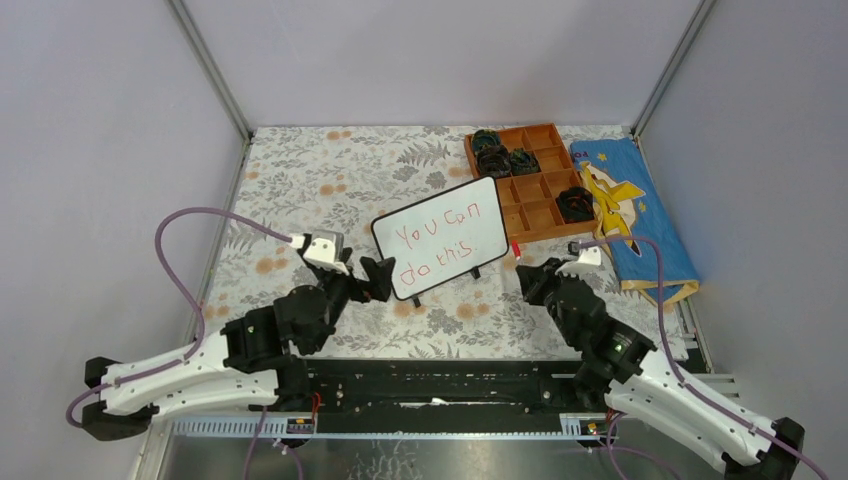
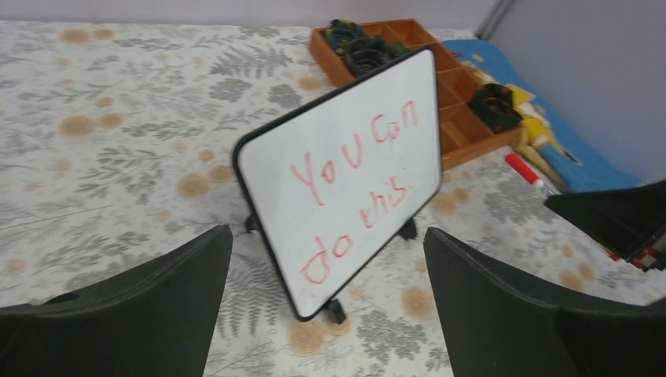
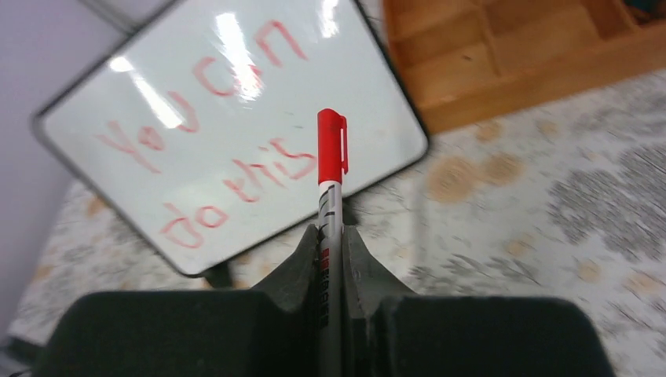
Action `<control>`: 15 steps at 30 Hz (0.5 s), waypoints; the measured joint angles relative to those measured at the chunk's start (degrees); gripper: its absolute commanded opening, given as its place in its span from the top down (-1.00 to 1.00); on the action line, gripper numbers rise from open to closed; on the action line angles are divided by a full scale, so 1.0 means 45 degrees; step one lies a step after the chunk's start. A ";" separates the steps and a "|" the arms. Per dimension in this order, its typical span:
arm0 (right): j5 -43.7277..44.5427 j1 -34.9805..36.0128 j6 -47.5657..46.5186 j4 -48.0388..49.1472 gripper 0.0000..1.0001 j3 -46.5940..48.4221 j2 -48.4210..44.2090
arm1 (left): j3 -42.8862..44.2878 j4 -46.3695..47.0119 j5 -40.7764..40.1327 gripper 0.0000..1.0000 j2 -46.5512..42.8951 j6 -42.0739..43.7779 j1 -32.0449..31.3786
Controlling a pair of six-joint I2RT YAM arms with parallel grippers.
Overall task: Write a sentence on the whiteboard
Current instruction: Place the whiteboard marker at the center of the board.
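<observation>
The whiteboard (image 1: 441, 236) stands tilted on its small black feet mid-table, with the sentence (image 1: 432, 247) "You can do this" in red on two lines. My left gripper (image 1: 376, 277) is open just left of the board's near corner, touching nothing. In the left wrist view the whiteboard (image 2: 345, 177) and the sentence (image 2: 355, 182) sit ahead of my left gripper (image 2: 326, 230). My right gripper (image 1: 532, 273), to the board's right, is shut on a red-capped marker (image 1: 516, 249). In the right wrist view the marker (image 3: 331, 157) sticks up from my right gripper (image 3: 331, 232), cap on, before the whiteboard (image 3: 196, 149).
A brown compartment tray (image 1: 541, 216) with dark round items stands behind the board on the right. A blue cloth (image 1: 640, 225) with a yellow figure lies beside it. The enclosure's grey walls rise on the left, back and right.
</observation>
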 measured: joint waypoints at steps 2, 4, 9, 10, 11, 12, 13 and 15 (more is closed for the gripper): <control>-0.0811 -0.0005 -0.0379 0.0748 1.00 0.0131 -0.0510 | 0.0015 0.0369 0.0554 -0.97 0.0301 -0.0330 0.0000; -0.1715 -0.0015 -0.0709 0.1253 1.00 0.0471 -0.0413 | 0.0219 0.0758 0.1180 -0.97 0.0826 -0.0704 0.0000; -0.4250 -0.0015 -0.1088 0.3162 1.00 0.1195 0.0185 | 0.1336 0.1880 0.2739 -0.97 0.2433 -0.1491 0.0000; -0.4643 -0.0019 -0.1088 0.3589 1.00 0.1282 0.0277 | 0.1554 0.2030 0.2963 -0.98 0.2686 -0.1661 0.0000; -0.5013 -0.0019 -0.1083 0.4036 1.00 0.1350 0.0369 | 0.1783 0.2200 0.3167 -0.98 0.2934 -0.1875 0.0000; -0.5411 -0.0019 -0.1049 0.4537 1.00 0.1433 0.0481 | 0.2011 0.2409 0.3361 -0.97 0.3162 -0.2157 0.0000; -0.5722 -0.0019 -0.1005 0.4974 1.00 0.1506 0.0612 | 0.2142 0.2584 0.3497 -0.95 0.3317 -0.2385 0.0000; -0.6382 -0.0019 -0.0874 0.5824 1.00 0.1690 0.0947 | 0.2268 0.3089 0.3852 -0.94 0.3512 -0.2963 0.0019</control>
